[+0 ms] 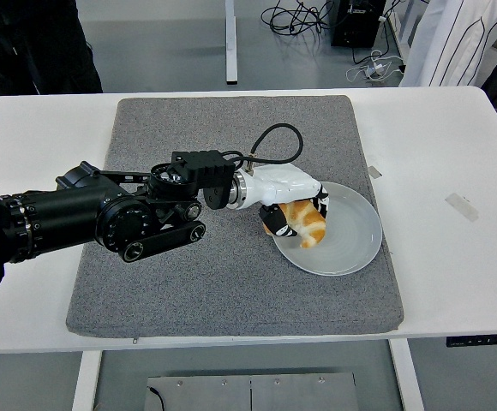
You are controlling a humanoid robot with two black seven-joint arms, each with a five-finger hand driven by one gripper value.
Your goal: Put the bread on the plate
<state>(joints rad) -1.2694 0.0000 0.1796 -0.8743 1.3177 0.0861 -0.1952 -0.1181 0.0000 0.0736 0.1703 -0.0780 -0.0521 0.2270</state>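
Note:
A golden-brown piece of bread (304,224) hangs low over the left part of a white round plate (351,240), which lies on a grey mat. My left hand (293,214), white-shelled with black fingers, is shut on the bread; its fingers wrap the bread's top and left side. Whether the bread touches the plate I cannot tell. The black left arm comes in from the left edge across the mat.
The grey mat (188,282) covers the middle of the white table (454,274). Small tape marks (461,206) lie on the table to the right. A person in white (463,38) stands at the top right, a dark figure (26,43) at the top left.

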